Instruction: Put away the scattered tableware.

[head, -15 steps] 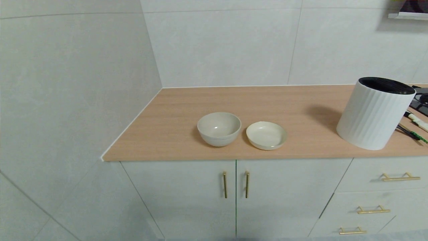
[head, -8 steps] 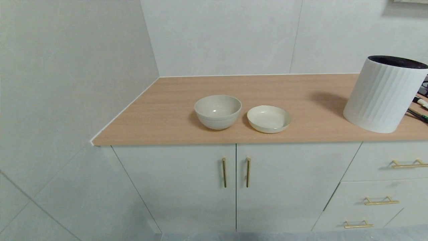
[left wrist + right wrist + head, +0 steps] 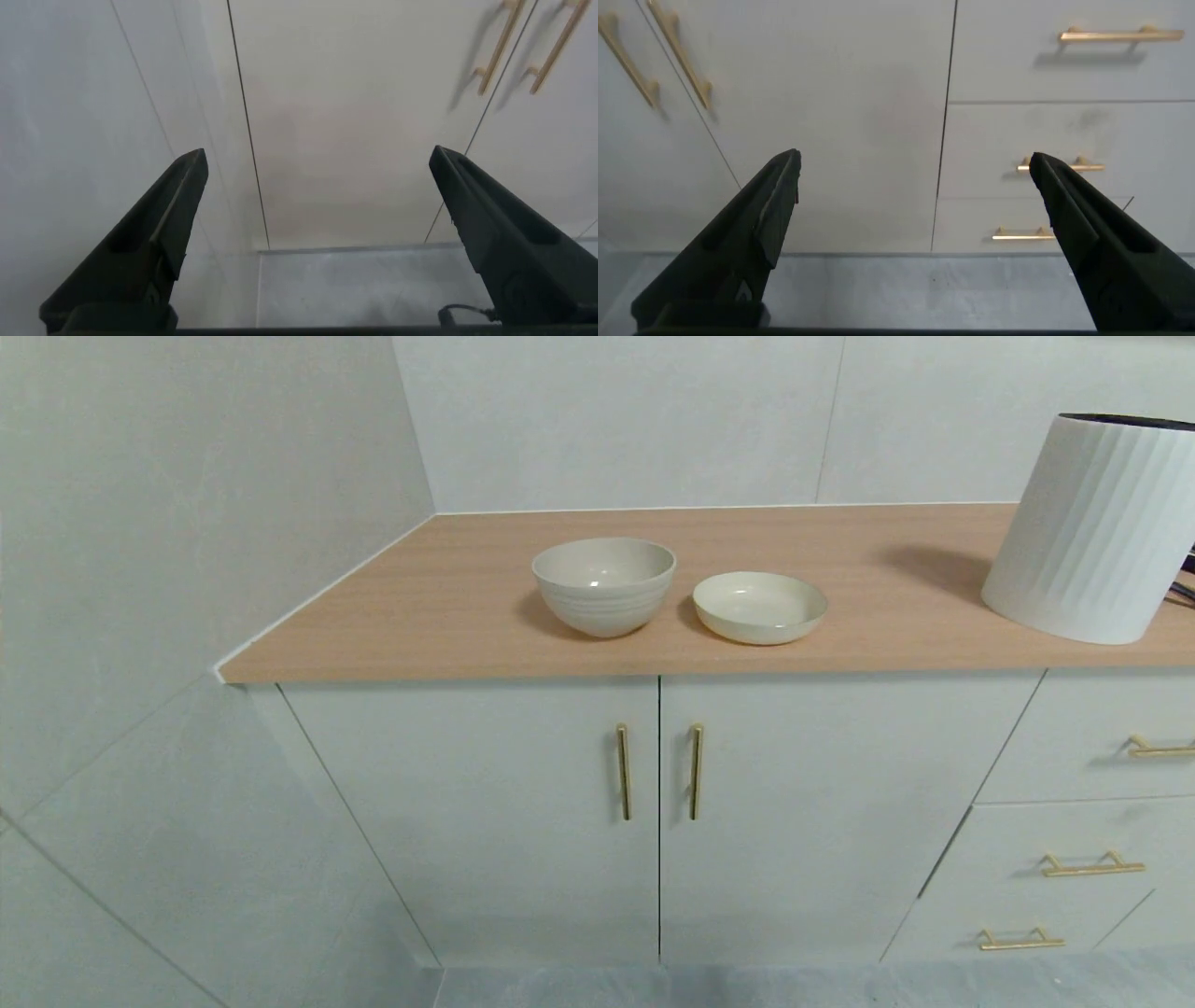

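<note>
Two pieces left out: bowl point(image 3: 604, 584) and dish point(image 3: 760, 606), sat side by side at upper centre of head frame on counter point(image 3: 448, 616). Judged nothing put away yet; both to grasp and stow. Kept left gripper point(image 3: 318, 154) and right gripper point(image 3: 913, 157) spread wide, empty, facing doors point(image 3: 523, 803).

Both arms are hanging down low in front of the cabinet point(image 3: 523, 803), aiming at its lower part. The left gripper point(image 3: 318, 159) is facing the cabinet's left edge with its fingers point(image 3: 159, 233) spread wide. The right gripper point(image 3: 915, 157) is gaping just as wide, pointing where the cabinet's doors are meeting the drawers.
</note>
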{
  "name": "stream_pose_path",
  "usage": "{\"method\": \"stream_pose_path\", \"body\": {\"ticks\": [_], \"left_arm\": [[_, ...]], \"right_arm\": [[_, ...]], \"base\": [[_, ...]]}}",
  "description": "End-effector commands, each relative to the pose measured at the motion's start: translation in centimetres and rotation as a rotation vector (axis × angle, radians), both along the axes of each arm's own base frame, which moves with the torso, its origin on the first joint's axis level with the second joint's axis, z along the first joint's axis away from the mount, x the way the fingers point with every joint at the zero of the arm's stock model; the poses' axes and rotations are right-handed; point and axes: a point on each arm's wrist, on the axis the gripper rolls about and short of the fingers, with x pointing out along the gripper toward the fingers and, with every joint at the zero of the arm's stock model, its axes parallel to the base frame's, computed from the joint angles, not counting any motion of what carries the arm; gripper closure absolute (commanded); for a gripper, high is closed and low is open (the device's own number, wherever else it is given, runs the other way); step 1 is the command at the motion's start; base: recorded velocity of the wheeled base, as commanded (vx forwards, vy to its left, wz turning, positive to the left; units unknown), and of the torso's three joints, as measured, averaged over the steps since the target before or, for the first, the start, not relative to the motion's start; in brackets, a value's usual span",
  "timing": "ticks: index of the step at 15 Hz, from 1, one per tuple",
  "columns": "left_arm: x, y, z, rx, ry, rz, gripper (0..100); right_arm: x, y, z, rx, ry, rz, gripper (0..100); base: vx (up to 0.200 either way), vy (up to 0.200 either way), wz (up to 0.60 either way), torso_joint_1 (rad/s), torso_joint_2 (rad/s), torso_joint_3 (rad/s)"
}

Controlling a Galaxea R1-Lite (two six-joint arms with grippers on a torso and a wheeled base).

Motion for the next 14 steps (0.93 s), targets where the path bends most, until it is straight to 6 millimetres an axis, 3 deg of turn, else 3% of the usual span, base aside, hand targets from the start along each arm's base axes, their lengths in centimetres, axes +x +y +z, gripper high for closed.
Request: {"method": "stream_pose_path", "body": {"ticks": [1,7,14], "left_arm": [[0.01,0.00,0.00,0.000,0.002,0.000,0],[0.01,0.00,0.00,0.000,0.002,0.000,0],[0.01,0.00,0.00,0.000,0.002,0.000,0]], "right_arm": [[0.00,0.00,0.00,0.000,0.000,0.001,0],[0.00,0.00,0.00,0.000,0.000,0.001,0],[0.00,0.00,0.00,-0.001,0.000,0.001,0]], "base": [[0.000,0.000,0.00,-0.154,0.45,0.295],[0.000,0.000,0.00,-0.122,0.41,0.290],[0.000,0.000,0.00,-0.006,0.03,0.024]]}}
